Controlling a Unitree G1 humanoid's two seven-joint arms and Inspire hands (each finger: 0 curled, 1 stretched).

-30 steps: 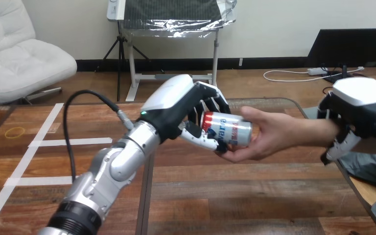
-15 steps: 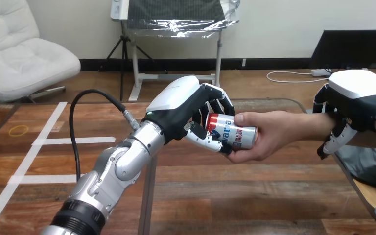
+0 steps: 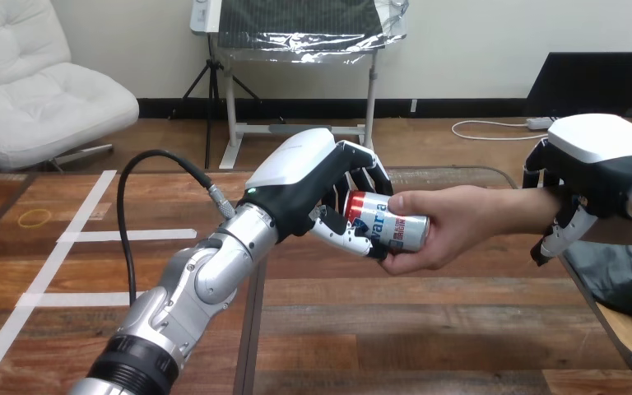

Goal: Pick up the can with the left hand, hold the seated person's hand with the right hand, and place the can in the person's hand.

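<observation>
— What is the left hand (image 3: 304, 177) doing?

— Its fingers (image 3: 360, 164) are curled over the top of the can (image 3: 391, 230) and its thumb (image 3: 341, 237) presses in from below, so it is closed round the can. The silver forearm (image 3: 206, 271) rises to it from the lower left.

— And the can itself?

— It is up in the air above the table (image 3: 395, 329), lying nearly on its side, with the end nearer the person a little lower. The person's hand (image 3: 453, 222) comes in from the right and wraps that end: thumb on top, fingers beneath. Both hands are on it.

— Can you read anything on it?

— There are blue letters on a white band, partly covered by the two hands. The end toward the robot's palm is red, and a small dark block of print sits near the person's fingers, too fine to make out.

— The right hand (image 3: 597, 160)?

— It sits over the person's wrist (image 3: 535, 200) at the right edge. Its thumb is below the wrist, and its fingers (image 3: 558, 240) go over the far, upper side, closed round the wrist.

— The surface?

— It is made of brown wooden planks running across the view, with a dark seam (image 3: 251, 329) straight down the middle under the left forearm. Strips of white tape (image 3: 123, 236) lie at the left, and a thin yellow ring (image 3: 34, 217) lies beyond them. The table's right edge runs under the person's arm.
</observation>
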